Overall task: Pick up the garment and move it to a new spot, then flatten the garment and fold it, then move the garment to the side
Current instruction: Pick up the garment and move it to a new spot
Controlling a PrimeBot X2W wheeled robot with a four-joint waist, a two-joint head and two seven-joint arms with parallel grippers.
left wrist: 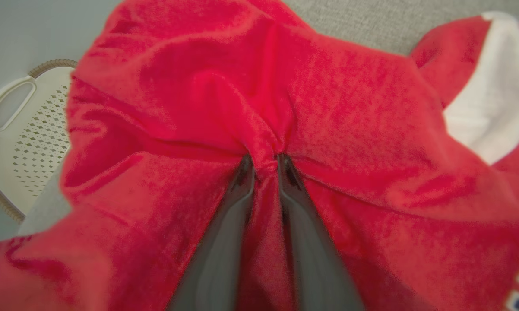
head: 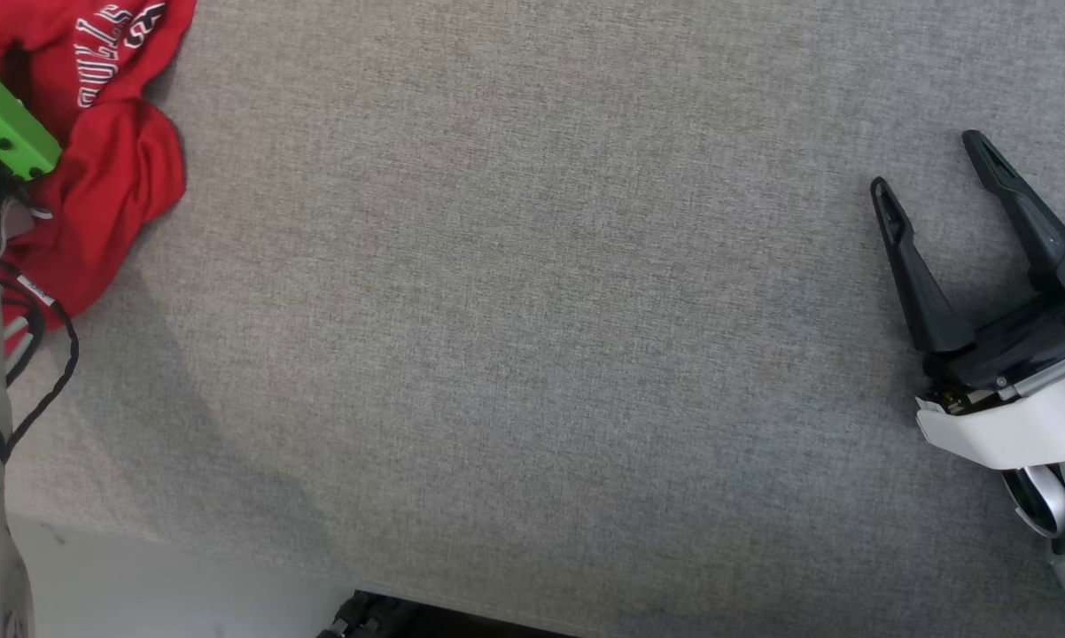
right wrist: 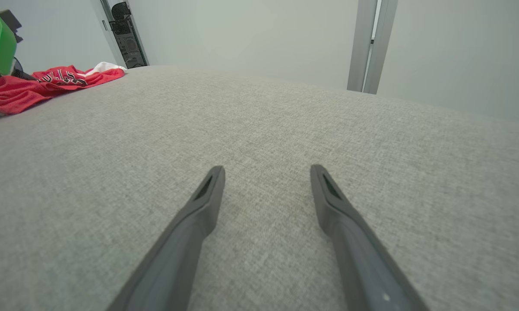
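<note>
The garment [head: 112,168] is a red jersey with white lettering, crumpled at the far left of the grey surface; it also lies at the left of the right wrist view as a low red heap [right wrist: 30,88]. In the left wrist view my left gripper [left wrist: 266,162] has its two dark fingers pinched on a fold of the red garment [left wrist: 259,108], cloth bunched between the tips. A white panel [left wrist: 497,103] of the jersey shows at the right there. My right gripper [head: 931,164] stands open over bare fabric at the right, nothing between its fingers.
The grey fabric surface [head: 532,337] spreads wide between the two arms. Its near edge [head: 231,549] drops to a pale floor. A white perforated basket [left wrist: 26,138] stands beside the surface on the garment's side. A wall and door frame [right wrist: 371,43] lie beyond the far edge.
</note>
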